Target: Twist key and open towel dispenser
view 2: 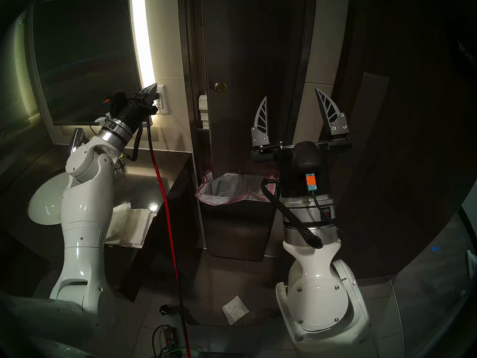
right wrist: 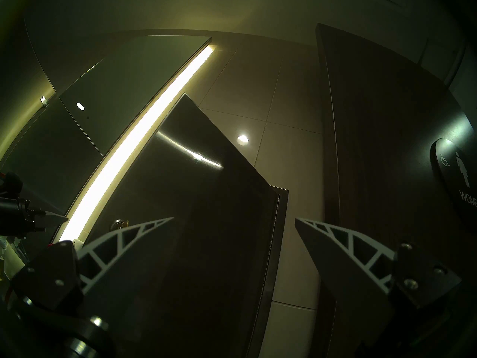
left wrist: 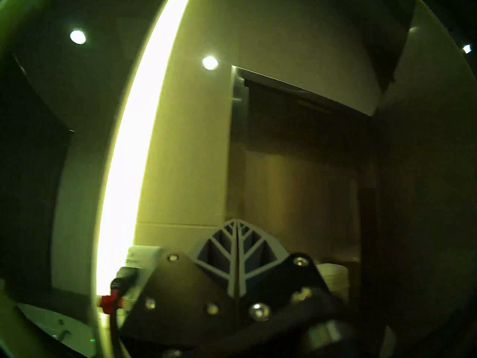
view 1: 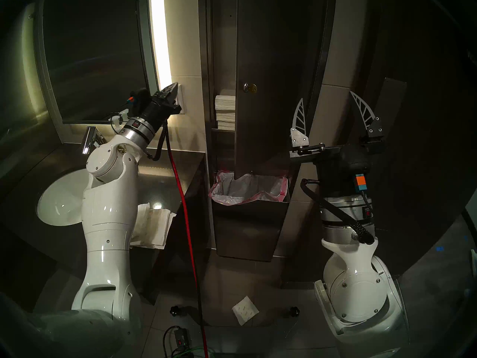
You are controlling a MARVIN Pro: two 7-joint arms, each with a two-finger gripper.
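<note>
Dim tiled washroom walls are surrounding me. My left gripper [view 1: 173,87], fingers pressed together and empty, is pointing up beside the mirror [view 1: 95,57], well left of the towel dispenser [view 1: 278,65]. Its door is hanging ajar, the key [view 1: 249,88] sitting in the lock. My right gripper [view 1: 333,109] is waiting spread wide, near the door.

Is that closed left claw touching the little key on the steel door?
Apart. In the head view the shut left gripper sits by the wall outlet, with bare wall and the open cabinet between it and the key.
</note>
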